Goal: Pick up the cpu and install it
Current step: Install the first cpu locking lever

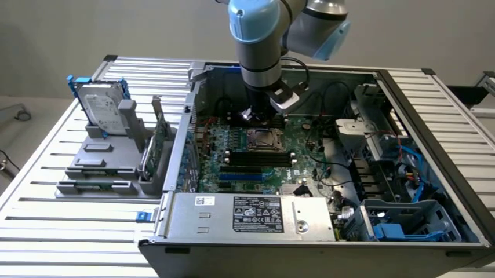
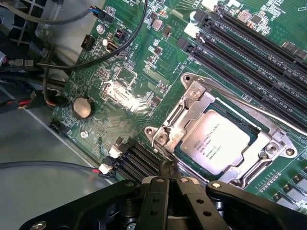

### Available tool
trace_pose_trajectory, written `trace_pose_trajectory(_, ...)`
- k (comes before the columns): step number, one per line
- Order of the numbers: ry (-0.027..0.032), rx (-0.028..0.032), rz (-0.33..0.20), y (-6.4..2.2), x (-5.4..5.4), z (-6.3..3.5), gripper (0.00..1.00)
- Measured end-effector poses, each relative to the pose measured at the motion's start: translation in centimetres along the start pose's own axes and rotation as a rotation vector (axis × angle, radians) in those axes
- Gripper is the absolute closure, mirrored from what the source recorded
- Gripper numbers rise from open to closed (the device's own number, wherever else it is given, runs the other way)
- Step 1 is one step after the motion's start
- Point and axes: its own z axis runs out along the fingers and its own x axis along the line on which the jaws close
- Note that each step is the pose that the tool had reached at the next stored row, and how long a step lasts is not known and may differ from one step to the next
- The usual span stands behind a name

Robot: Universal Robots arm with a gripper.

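Observation:
The cpu (image 2: 218, 143) is a pale silver square with printed lettering. It lies flat inside the metal-rimmed socket (image 2: 189, 112) on the green motherboard (image 2: 120, 81). My gripper (image 2: 168, 175) hovers just off one side of the socket frame, its black fingers pressed together with nothing between them. In the exterior view the gripper (image 1: 259, 116) hangs inside the open computer case, just behind the socket (image 1: 263, 138).
Black memory slots (image 2: 249, 43) run beside the socket. Loose cables (image 2: 43, 67) and a coin battery (image 2: 82, 107) lie on its other side. On the exterior view's left, a hard drive (image 1: 102, 104) stands in a grey holder. A power supply (image 1: 255, 214) spans the case front.

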Motion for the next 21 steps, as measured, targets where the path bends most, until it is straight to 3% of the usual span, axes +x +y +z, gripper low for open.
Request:
trace_pose_trajectory(17,-0.0001,0.0000,0.000,0.22,0.14,0.15,0.89)
trace_pose_trajectory(21,0.0025,0.0018,0.005,0.25,0.18,0.18,0.89)
